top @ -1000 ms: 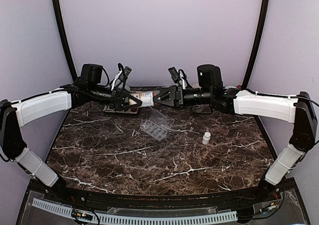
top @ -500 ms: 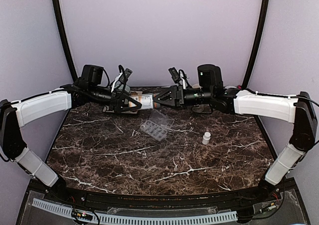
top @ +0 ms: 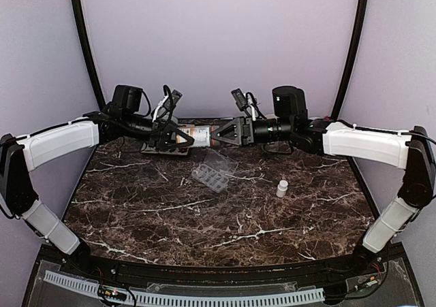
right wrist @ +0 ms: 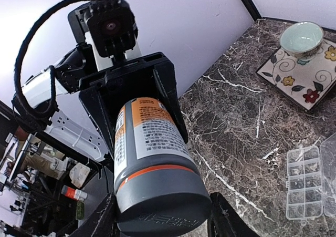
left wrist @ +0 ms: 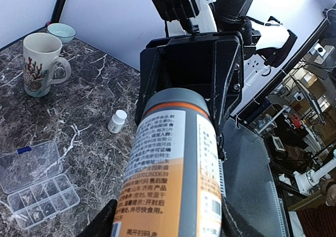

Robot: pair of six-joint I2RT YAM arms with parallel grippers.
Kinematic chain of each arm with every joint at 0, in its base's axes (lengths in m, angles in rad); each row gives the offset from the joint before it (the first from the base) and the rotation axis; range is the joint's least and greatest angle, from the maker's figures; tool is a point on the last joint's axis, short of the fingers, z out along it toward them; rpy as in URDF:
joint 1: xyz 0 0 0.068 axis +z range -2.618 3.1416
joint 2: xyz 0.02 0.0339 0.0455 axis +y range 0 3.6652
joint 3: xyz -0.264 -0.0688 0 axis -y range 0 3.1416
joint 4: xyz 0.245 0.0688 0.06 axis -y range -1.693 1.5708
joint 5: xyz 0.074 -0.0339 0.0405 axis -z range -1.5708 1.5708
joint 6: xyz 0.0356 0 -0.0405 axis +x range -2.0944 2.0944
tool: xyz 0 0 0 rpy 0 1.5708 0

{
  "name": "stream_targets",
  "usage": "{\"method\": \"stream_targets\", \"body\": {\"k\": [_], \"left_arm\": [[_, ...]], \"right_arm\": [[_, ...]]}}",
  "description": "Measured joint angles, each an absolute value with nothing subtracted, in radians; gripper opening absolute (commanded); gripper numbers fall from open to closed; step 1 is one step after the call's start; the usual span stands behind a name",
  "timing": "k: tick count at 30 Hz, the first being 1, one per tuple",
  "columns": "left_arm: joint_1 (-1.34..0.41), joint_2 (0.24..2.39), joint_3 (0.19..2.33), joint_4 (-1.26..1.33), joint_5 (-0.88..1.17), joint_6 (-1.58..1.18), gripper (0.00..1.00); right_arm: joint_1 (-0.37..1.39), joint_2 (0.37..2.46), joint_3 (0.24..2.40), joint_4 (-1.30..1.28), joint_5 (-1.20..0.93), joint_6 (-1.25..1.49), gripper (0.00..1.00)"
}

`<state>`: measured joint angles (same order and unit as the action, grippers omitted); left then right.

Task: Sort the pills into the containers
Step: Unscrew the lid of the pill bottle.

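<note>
An orange-and-grey labelled pill bottle (top: 199, 136) hangs level above the back of the table, held at both ends. My left gripper (top: 180, 139) is shut on its body (left wrist: 176, 163). My right gripper (top: 223, 133) is shut on its grey cap end (right wrist: 160, 195). The clear pill organizer (top: 212, 175) lies below them with its lid open. It also shows in the left wrist view (left wrist: 38, 187) and in the right wrist view (right wrist: 308, 182). I cannot make out any pills.
A small white bottle (top: 281, 188) stands right of the organizer. A floral mug (left wrist: 39, 63) and a pale bowl (left wrist: 61, 32) stand at the back right. Another bowl (right wrist: 301, 37) sits on a floral tile (right wrist: 294, 76) at the back left.
The right arm has shifted slightly to the right, and the bottle has turned a little, showing more orange label. Both grippers still hold it.
</note>
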<state>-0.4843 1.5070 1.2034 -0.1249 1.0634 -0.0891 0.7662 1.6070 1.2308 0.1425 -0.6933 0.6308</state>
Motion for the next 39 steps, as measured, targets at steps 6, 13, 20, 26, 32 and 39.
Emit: {"method": "stream_targets", "body": {"k": [6, 13, 20, 26, 32, 39], "left_arm": [[-0.483, 1.518, 1.238, -0.123, 1.140, -0.137, 0.00], [-0.476, 1.552, 1.268, -0.122, 1.243, -0.202, 0.00], [-0.466, 1.584, 1.275, -0.126, 1.306, -0.226, 0.00], [-0.466, 1.586, 1.275, -0.155, 1.305, -0.220, 0.00], [-0.466, 1.588, 1.275, -0.171, 1.303, -0.197, 0.00], [-0.466, 1.588, 1.277, -0.207, 1.306, -0.152, 0.00]], "right_arm": [[0.807, 1.525, 1.231, 0.058, -0.594, 0.447, 0.12], [0.879, 1.466, 1.231, -0.015, -0.413, 0.217, 0.11], [0.964, 1.448, 1.190, -0.009, -0.186, 0.035, 0.10], [1.017, 1.426, 1.115, 0.066, -0.044, -0.072, 0.13], [1.029, 1.426, 1.101, 0.089, -0.008, -0.126, 0.33], [1.028, 1.427, 1.101, 0.065, -0.001, -0.134, 0.84]]}}
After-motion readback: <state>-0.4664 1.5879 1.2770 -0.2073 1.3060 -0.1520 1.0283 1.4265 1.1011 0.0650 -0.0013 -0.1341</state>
